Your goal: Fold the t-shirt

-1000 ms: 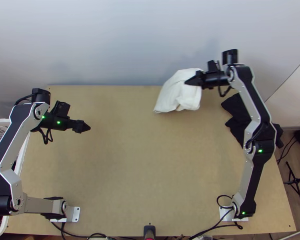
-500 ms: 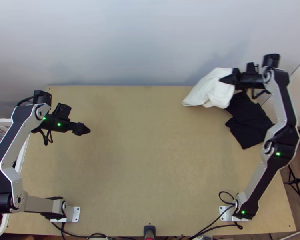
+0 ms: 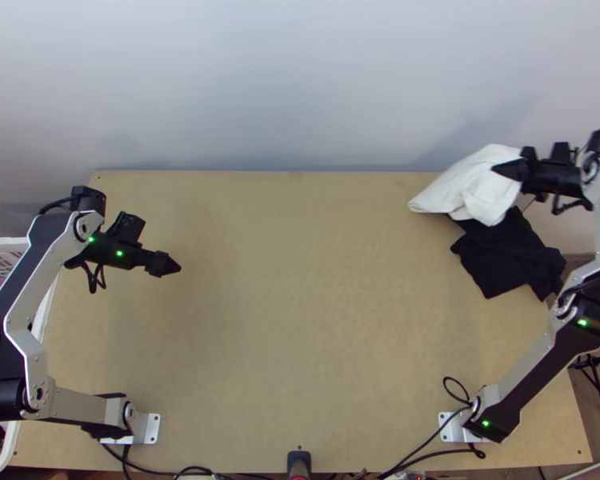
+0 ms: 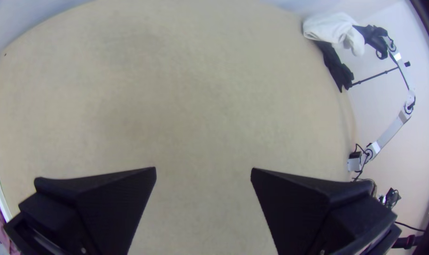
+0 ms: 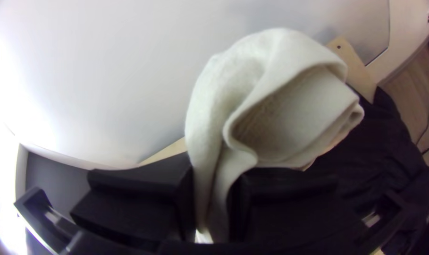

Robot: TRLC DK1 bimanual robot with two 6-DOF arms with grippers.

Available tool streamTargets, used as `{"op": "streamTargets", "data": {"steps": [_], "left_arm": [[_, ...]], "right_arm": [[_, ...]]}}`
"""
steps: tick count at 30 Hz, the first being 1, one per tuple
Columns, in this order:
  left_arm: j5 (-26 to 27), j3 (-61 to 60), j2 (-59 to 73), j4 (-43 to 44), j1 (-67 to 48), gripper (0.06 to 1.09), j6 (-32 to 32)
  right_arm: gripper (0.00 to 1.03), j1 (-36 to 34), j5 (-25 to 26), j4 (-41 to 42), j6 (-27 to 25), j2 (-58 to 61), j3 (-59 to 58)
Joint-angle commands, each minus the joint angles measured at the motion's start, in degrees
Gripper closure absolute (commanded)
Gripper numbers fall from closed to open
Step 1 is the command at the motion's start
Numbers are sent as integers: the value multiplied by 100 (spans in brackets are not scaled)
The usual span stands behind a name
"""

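With my right gripper (image 3: 496,169) I'm clamping the loosely folded white T-shirt (image 3: 464,190) near the far right corner of the table (image 3: 300,336), beside and partly above the black cloth (image 3: 510,260). Toward the left edge, I'm holding my left gripper's (image 3: 177,266) fingers wide apart.

text: none legible | labels, numbers, signs: none legible | perhaps too small to tell
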Motion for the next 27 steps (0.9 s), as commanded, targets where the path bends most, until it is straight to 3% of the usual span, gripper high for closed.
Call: {"op": "streamTargets", "data": {"steps": [1,12,19,23,27], "left_arm": [[5,-152,19,0,106,11,170],[5,-258,90,9,300,11,390],[5,-354,177,36,317,11,416],[5,-389,186,53,317,10,407],[5,-389,177,62,300,10,372]], "right_arm": [[100,-592,1,152,-127,-346,-532],[100,-1524,-219,1532,-241,-1066,-2870],[100,-1981,-219,2174,-953,-1040,-4197],[100,-2192,-210,2438,-1305,-697,-4346],[100,-2253,-201,2868,-1296,-416,-4100]]}}
